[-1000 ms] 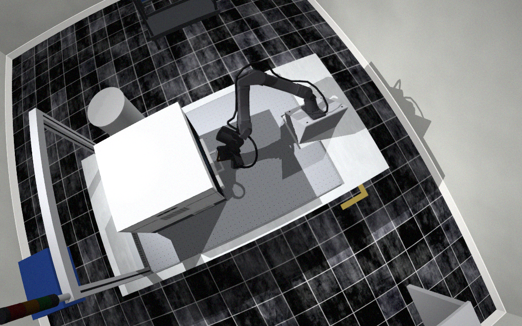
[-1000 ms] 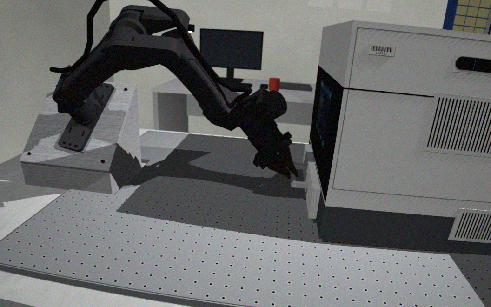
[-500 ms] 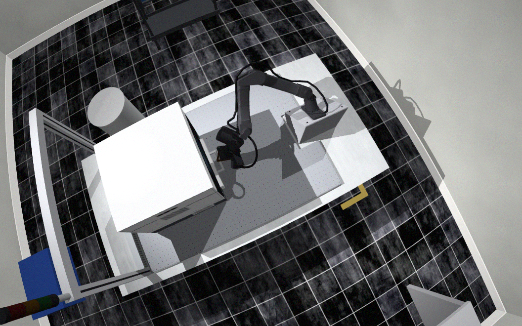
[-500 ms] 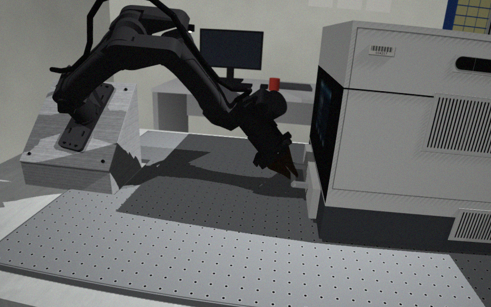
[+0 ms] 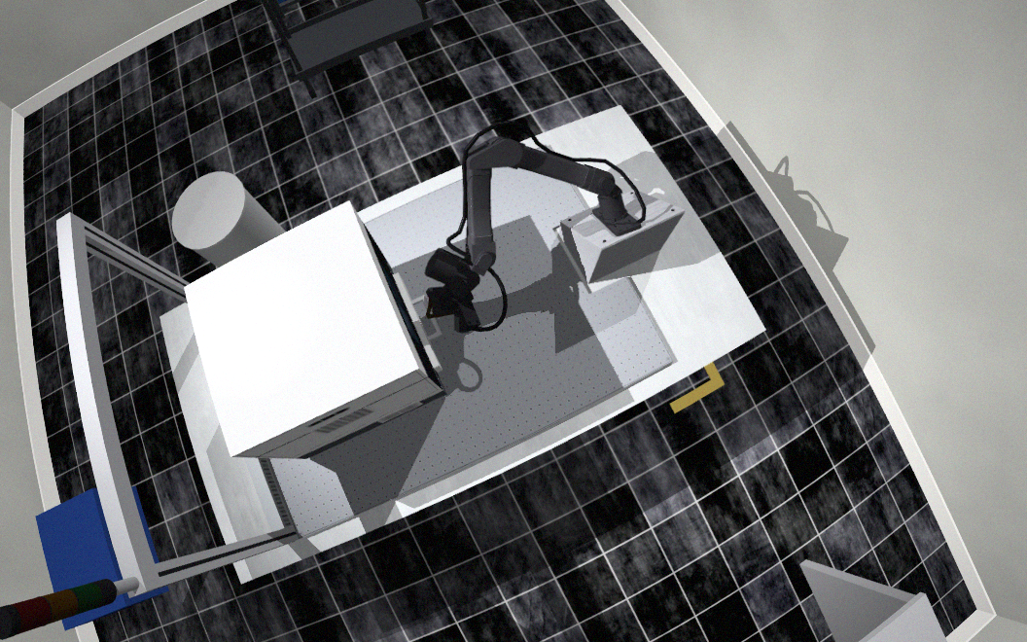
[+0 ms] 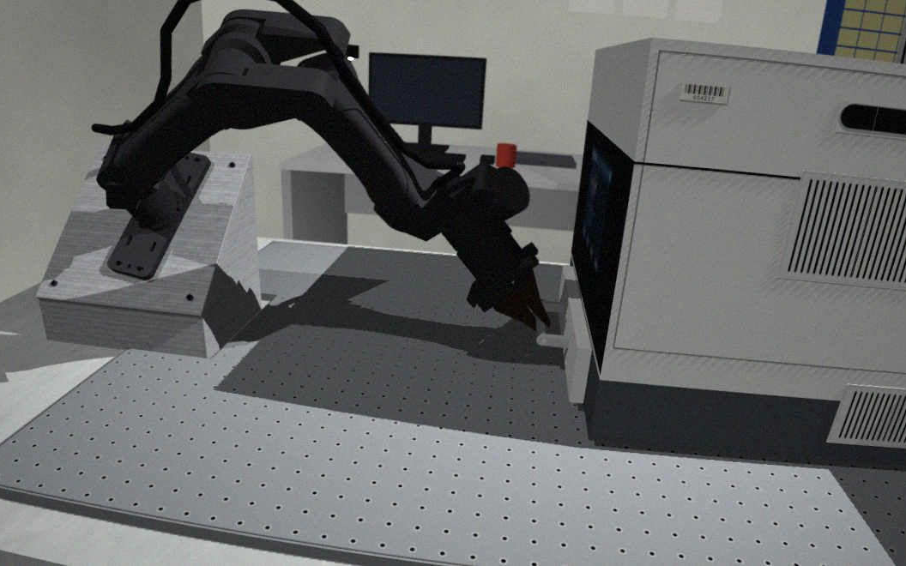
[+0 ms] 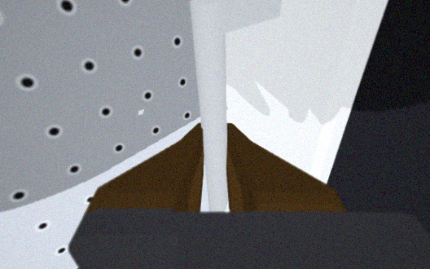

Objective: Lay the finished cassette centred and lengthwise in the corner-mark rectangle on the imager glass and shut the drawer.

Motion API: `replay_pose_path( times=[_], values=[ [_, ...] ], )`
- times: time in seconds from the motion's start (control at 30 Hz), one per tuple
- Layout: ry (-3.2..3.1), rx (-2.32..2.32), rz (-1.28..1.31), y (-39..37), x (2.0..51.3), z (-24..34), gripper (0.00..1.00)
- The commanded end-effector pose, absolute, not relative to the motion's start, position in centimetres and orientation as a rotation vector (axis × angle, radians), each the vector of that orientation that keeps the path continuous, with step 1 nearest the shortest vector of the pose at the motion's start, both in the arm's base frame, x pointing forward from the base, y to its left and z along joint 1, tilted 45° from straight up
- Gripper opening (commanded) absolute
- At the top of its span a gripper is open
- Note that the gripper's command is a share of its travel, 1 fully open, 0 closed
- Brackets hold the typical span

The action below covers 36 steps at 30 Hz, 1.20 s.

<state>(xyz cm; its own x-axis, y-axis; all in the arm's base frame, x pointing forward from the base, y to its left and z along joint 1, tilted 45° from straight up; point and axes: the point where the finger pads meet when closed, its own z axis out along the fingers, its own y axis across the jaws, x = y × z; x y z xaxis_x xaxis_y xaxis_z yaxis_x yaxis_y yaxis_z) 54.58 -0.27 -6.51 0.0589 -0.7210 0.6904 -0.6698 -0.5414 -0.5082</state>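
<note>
The gel imager IM [image 5: 302,327] [image 6: 759,231] is a big white box on the left of the table. Its drawer front [image 6: 575,358] stands only a little out from the dark front face. A thin white handle bar [image 6: 552,340] [image 7: 212,81] sticks out from the drawer front. My gripper [image 5: 431,307] [image 6: 540,320] [image 7: 215,133] is tilted down at the drawer and is shut on this handle bar, with a brown finger on each side. The cassette FINISHED and the glass do not show in any view.
The arm's slanted mount block [image 5: 621,238] [image 6: 154,280] stands at the table's far end. A perforated breadboard [image 5: 565,358] [image 6: 372,478] covers the table. A grey cylinder [image 5: 218,215] stands behind IM. A desk with a monitor and a red cup [image 6: 505,154] is in the background.
</note>
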Motion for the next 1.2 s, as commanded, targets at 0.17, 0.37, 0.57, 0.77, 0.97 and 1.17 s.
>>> replay_pose_path(
  times=[0.17,0.37,0.57,0.77,0.97,1.17],
  values=[
    [1.368,-2.265,-1.536,0.0,55.6,-7.0,0.00],
    [1.372,-2.294,-1.517,-0.1,54.6,-7.7,0.00],
    [1.373,-2.294,-1.517,-0.2,53.8,-7.7,0.00],
    [1.373,-2.294,-1.517,-0.2,53.7,-7.7,0.00],
    [1.371,-2.295,-1.517,-0.2,53.7,-7.7,0.00],
    [1.371,-2.295,-1.517,-0.2,53.7,-7.7,0.00]
  ],
)
